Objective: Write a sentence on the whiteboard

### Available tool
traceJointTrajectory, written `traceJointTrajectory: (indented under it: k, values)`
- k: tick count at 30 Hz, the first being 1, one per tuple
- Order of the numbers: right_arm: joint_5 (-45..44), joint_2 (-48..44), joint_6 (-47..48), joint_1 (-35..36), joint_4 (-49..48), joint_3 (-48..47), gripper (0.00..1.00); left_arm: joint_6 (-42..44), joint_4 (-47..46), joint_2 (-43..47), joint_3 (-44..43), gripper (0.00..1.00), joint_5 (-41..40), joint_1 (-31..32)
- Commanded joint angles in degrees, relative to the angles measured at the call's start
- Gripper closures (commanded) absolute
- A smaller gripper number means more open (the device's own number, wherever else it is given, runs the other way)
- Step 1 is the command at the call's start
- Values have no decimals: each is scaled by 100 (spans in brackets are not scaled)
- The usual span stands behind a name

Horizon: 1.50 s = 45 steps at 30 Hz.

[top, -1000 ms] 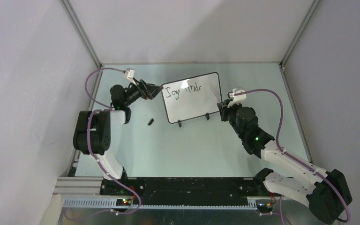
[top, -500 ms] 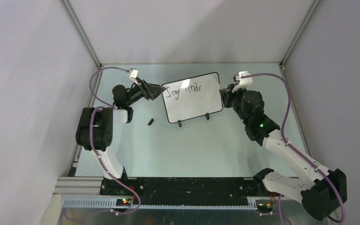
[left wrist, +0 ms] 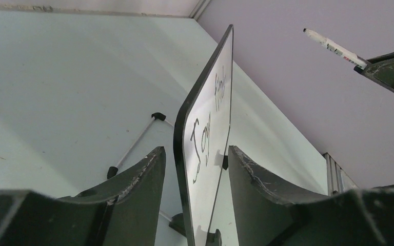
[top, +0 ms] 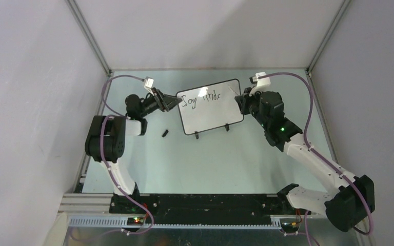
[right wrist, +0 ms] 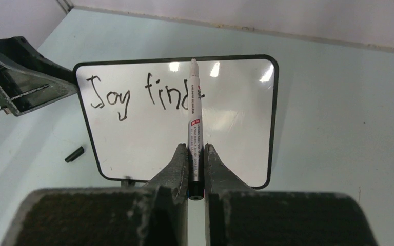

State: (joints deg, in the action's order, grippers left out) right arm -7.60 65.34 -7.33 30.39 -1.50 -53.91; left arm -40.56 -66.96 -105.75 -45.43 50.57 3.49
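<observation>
The whiteboard (top: 210,107) stands on its two small feet at the far middle of the bench (top: 210,159), its long axis running left to right and its face tipped slightly back, turned toward the near side. The sentence (right wrist: 133,95) so far is one line along the top, "Joy finds". I judge the board light, stiff and slick-faced, likely to slide or tip under pen pressure, so the place to take it is the thin black frame at its left edge, clear of the ink. The left gripper (left wrist: 195,154) is there, its jaws standing either side of that edge with a gap showing on one side, not clamped as far as I can see. On the right, the right gripper (right wrist: 196,151) is clenched on the marker pen (right wrist: 194,118), which points away from the jaws toward the board's top, its tip off the surface. A small black cap (top: 164,133) lies on the bench near the board's left foot.
</observation>
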Motion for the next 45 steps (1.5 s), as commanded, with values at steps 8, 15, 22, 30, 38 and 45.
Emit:
traceJointTrajectory:
  k: [8,15,22,30,38,45]
  values:
    - [643,217,203,-274,6,-28,100,-34,-249,-238,-327,52,327,54]
    - [956,326,193,-463,27,-32,100,-541,-726,-632,-666,73,690,81]
    - [1134,441,212,-551,87,-74,100,-585,-710,-693,-708,81,700,72]
    - [971,767,261,-537,636,-279,100,-682,-845,-748,-715,100,761,50]
    - [810,1144,313,-561,851,-701,100,-452,-556,-621,-645,100,737,-16]
    - [1172,1357,509,-780,1317,-1435,100,-231,-277,-579,-656,100,787,-51]
